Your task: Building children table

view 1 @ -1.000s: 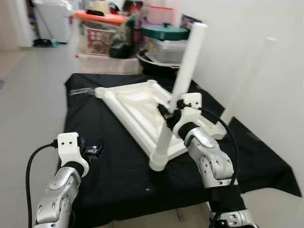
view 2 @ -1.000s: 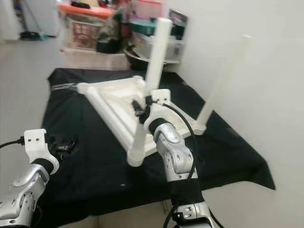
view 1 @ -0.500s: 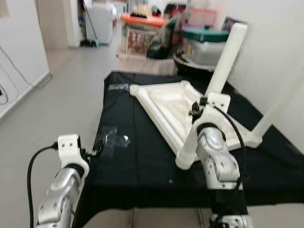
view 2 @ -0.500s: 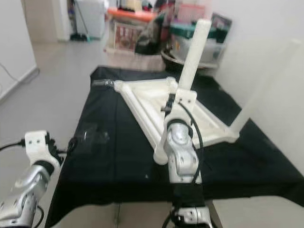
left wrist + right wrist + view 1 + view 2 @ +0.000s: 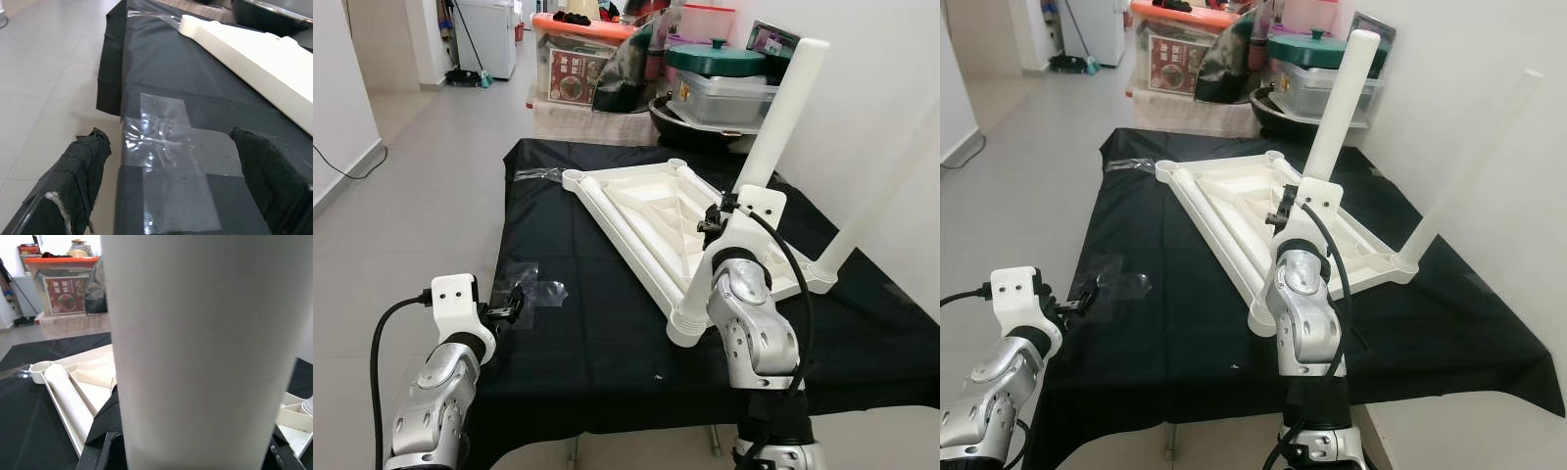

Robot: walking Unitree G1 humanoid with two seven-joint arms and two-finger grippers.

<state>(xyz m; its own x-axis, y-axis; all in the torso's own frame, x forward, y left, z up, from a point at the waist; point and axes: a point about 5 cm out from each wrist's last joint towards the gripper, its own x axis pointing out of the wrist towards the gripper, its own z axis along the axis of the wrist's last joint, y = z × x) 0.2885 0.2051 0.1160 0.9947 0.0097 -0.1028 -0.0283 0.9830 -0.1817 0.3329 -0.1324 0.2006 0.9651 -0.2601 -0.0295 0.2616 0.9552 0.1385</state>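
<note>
A white children's table top (image 5: pixel 651 196) lies upside down on a black-covered table (image 5: pixel 597 343). One white leg (image 5: pixel 778 117) stands tilted in the near corner socket. My right gripper (image 5: pixel 717 217) is shut on it at mid-height, and the leg (image 5: pixel 195 342) sits between the fingers. A second leg (image 5: pixel 871 211) stands in the right corner by the wall. A third leg (image 5: pixel 622 227) lies along the top's left rim. My left gripper (image 5: pixel 168 147) hangs open at the table's near left edge, just above strips of clear tape.
Storage boxes with an orange lid (image 5: pixel 578 29) and a green-lidded container (image 5: pixel 717 59) are stacked behind the table. A white wall (image 5: pixel 891 88) runs close along the right side. Grey floor (image 5: pixel 421 206) lies open on the left. Another bit of clear tape (image 5: pixel 538 174) lies at the far left corner.
The whole picture has shifted and sharpened, so the camera moved. My right gripper still holds the leg in the near corner. My left gripper stays near the table's left edge.
</note>
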